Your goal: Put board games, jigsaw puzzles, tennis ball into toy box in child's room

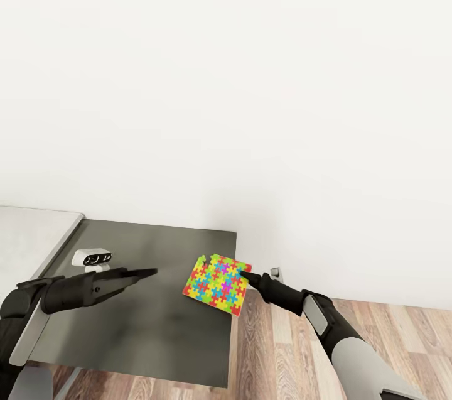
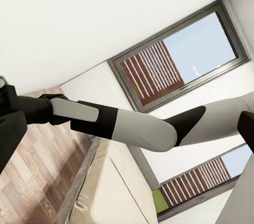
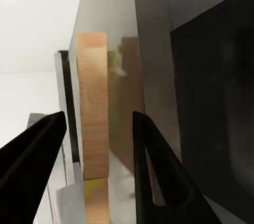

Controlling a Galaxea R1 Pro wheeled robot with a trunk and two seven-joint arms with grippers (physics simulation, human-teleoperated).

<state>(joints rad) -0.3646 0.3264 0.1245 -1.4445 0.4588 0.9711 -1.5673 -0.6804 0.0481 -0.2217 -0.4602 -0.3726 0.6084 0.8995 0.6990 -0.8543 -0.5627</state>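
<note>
A plain white wall (image 1: 226, 73) takes up the upper two thirds of the head view. Below it, in the lower left of the frame, lies the dark grey tabletop (image 1: 144, 331), with wood-plank floor (image 1: 295, 356) to its right along the bottom edge.

The right arm (image 1: 339, 337) rises from the lower right corner toward the centre, and the left arm (image 1: 56, 296) reaches in from the lower left edge, level over the tabletop.

The jigsaw puzzle (image 1: 216, 284), a bright multicoloured square, sits at the tabletop's right edge, tilted, just below centre of the frame. The right gripper (image 1: 246, 276) meets its right-hand edge. In the right wrist view the puzzle's tan edge (image 3: 92, 129) stands between the two dark fingers (image 3: 153, 171), with visible gaps on both sides, so the jaws are spread and not pressing it.

The left gripper (image 1: 147, 273) points right, well apart from the puzzle; its fingers are spread wide open.

A small white device (image 1: 92, 257) with dark round lenses sits on the tabletop in the left of the frame, just beyond the left arm.
</note>
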